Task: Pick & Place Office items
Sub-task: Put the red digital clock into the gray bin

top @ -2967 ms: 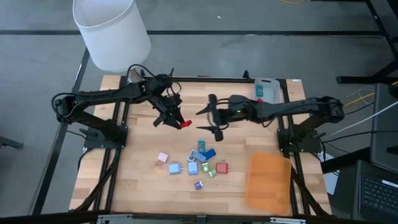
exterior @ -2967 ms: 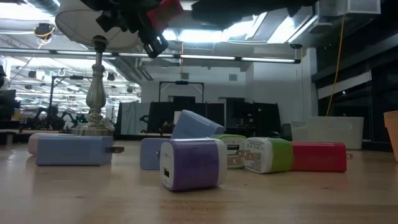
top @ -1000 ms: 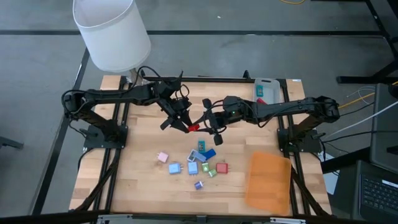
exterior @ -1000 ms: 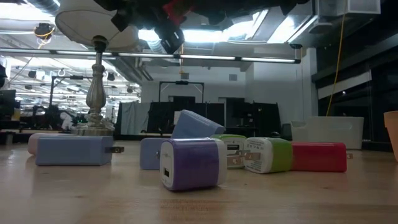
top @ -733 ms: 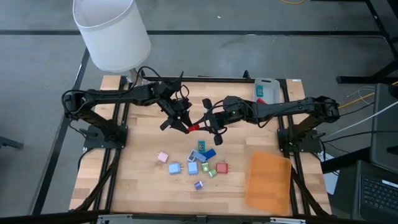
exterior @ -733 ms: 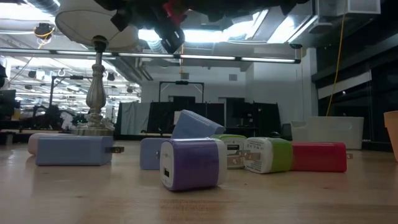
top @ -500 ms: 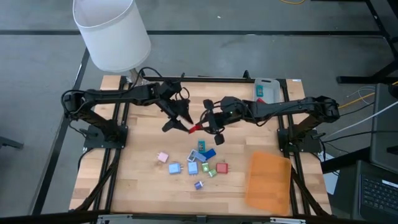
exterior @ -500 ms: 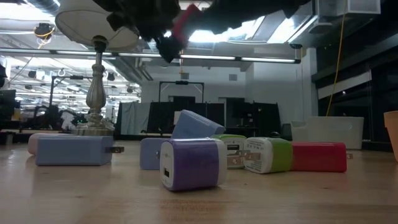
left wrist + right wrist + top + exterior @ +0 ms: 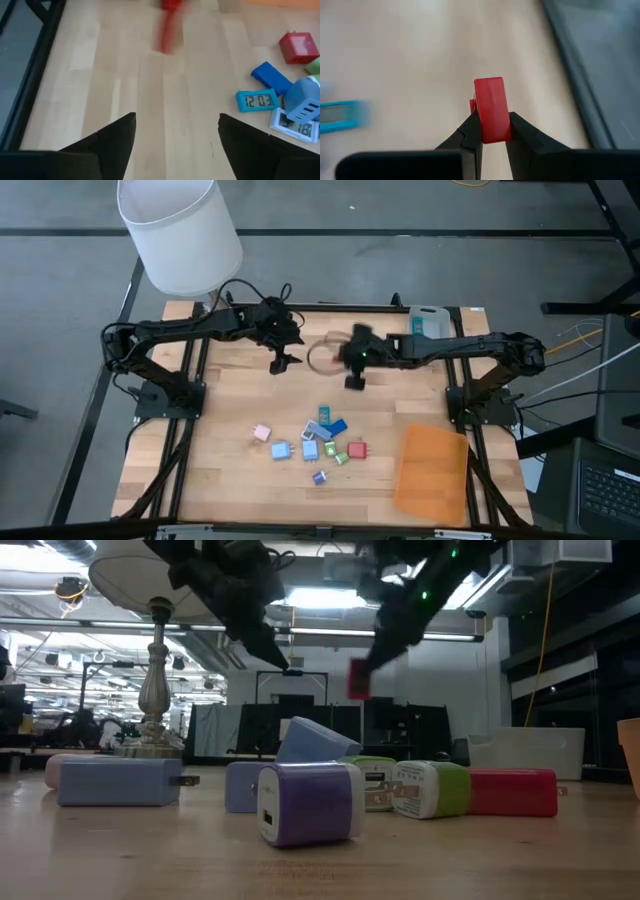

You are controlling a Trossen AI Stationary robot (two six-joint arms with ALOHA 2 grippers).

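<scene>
The office items are small coloured blocks lying in a loose cluster (image 9: 322, 440) on the wooden table; the low view shows a purple one (image 9: 305, 802) in front. One red piece (image 9: 491, 107) hangs in the air, held by my right gripper (image 9: 493, 131), which is shut on it above the table's far middle (image 9: 353, 368). My left gripper (image 9: 175, 142) stands open with nothing between its fingers, a little to the left of it (image 9: 280, 360). In the left wrist view the red piece (image 9: 167, 27) shows as a blur ahead. My right gripper pinches the red piece by its near end (image 9: 492, 134) between its two fingertips. The rest of the piece sticks out past the fingertips. The fingers slant downward, and the piece (image 9: 357, 680) is lifted clear of the table.
A grey tray (image 9: 428, 323) stands at the far right corner. An orange bin stands at the near right. A white lamp shade (image 9: 180, 230) rises over the far left corner. Two small clocks (image 9: 256, 100) lie beside the blocks.
Both grippers met at the red piece in mid-air. My right gripper has shut on it and my left gripper has opened and let go. The left has drawn back toward the far left; the right has tipped downward and carried the piece lower and to the right.
</scene>
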